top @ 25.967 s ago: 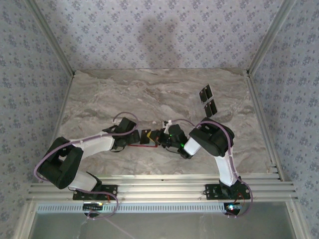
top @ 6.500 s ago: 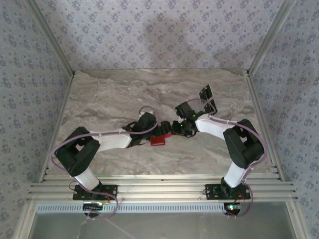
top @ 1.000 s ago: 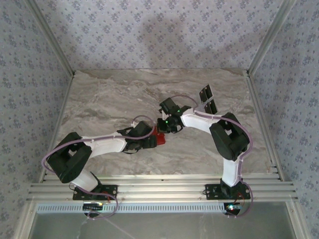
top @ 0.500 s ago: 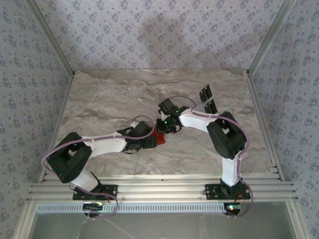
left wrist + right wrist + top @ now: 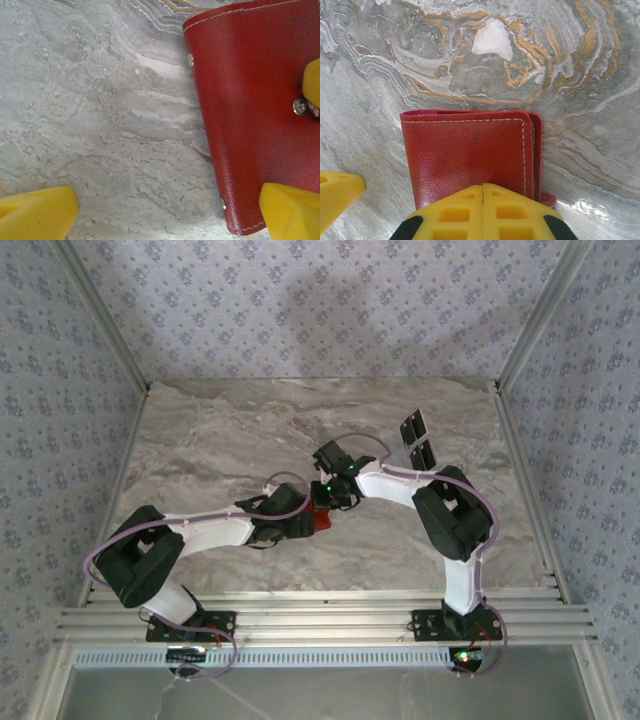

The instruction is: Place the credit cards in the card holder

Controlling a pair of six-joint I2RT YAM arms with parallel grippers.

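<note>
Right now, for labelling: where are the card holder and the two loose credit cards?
card holder [image 5: 465, 150], right wrist view, middle of its red cover.
far credit card [image 5: 412, 427], top view, its middle.
near credit card [image 5: 424, 452], top view, its middle.

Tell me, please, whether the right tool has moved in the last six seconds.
Yes. The right tool has swung left, farther from the cards, which stayed put.

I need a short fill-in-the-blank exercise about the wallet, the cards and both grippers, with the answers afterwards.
1. The card holder on the table is ____ in colour.
2. ____ credit cards lie apart from it, toward the table's far right.
3. The right gripper is ____, its fingers pressed together.
4. The left gripper is ____, its fingers wide apart.
Missing words: red; two; shut; open.
</note>
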